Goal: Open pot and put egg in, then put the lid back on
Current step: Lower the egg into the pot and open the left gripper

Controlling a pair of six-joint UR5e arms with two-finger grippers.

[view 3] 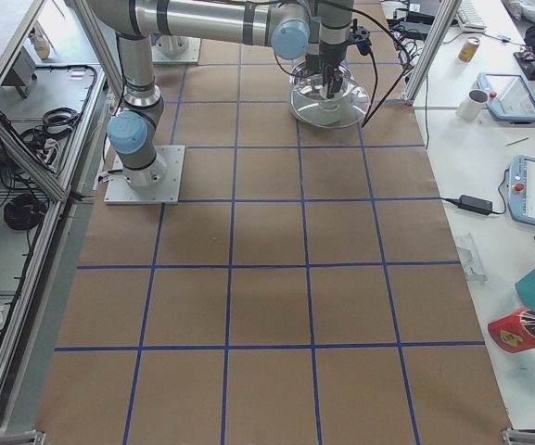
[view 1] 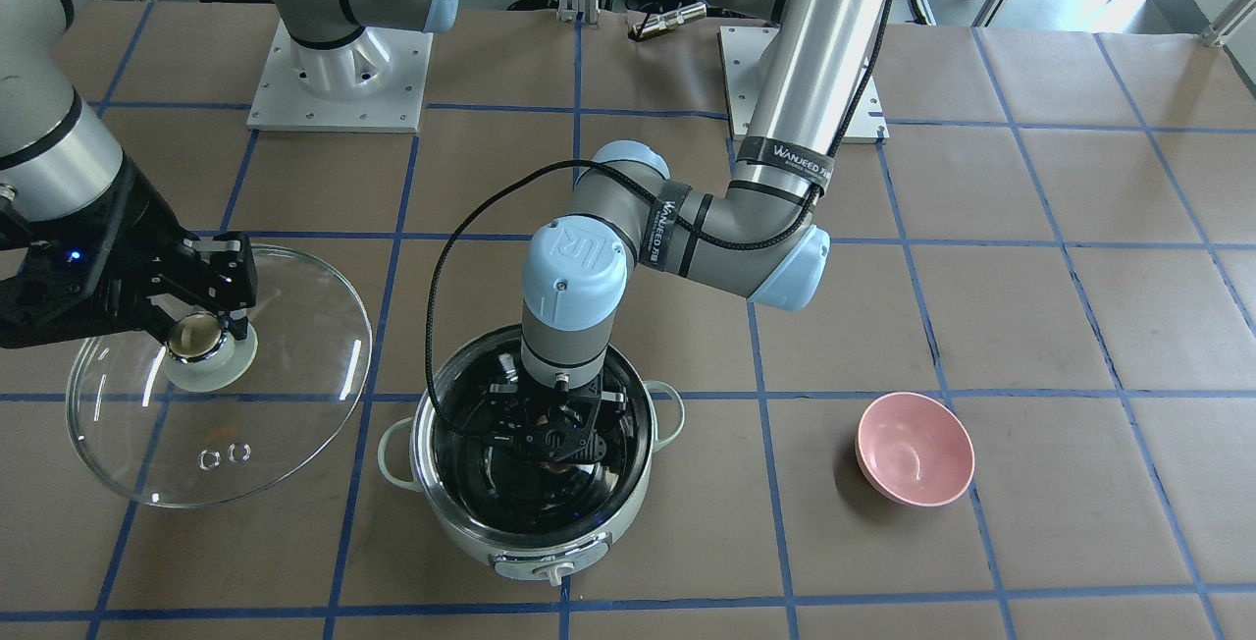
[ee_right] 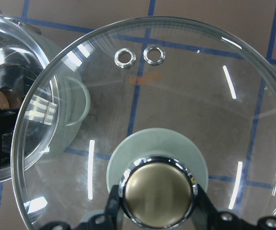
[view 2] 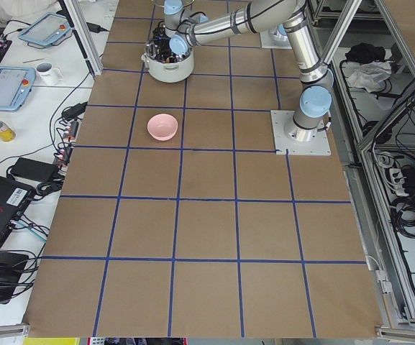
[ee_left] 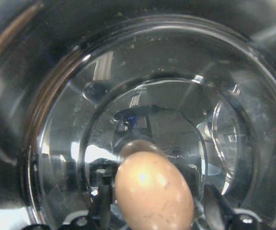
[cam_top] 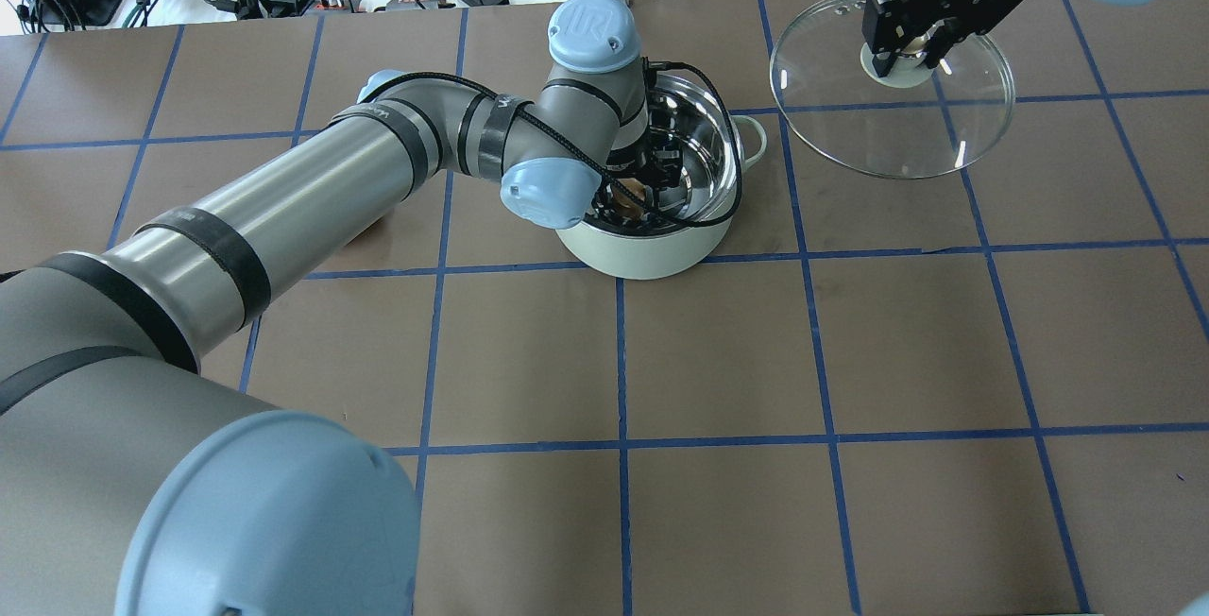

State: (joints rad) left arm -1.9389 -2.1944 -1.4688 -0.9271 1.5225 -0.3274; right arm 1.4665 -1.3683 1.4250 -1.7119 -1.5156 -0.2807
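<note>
Brown-papered bench (view 1: 1079,326), pot (view 1: 633,514) by operators' edge | left end effector (view 1: 555,452) is releasing egg (ee_left: 153,191) low inside | right end effector (view 1: 204,324) holds lid (view 1: 294,404) aside | should finish release near steel floor, then lift straight out

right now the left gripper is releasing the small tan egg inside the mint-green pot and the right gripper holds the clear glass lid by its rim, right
Not the rim: the right gripper grips the clear glass lid by its beige knob, as the right wrist view shows. The rest is right.

Bright, even light (glare streaks across lid (ee_right: 176,110))
</note>
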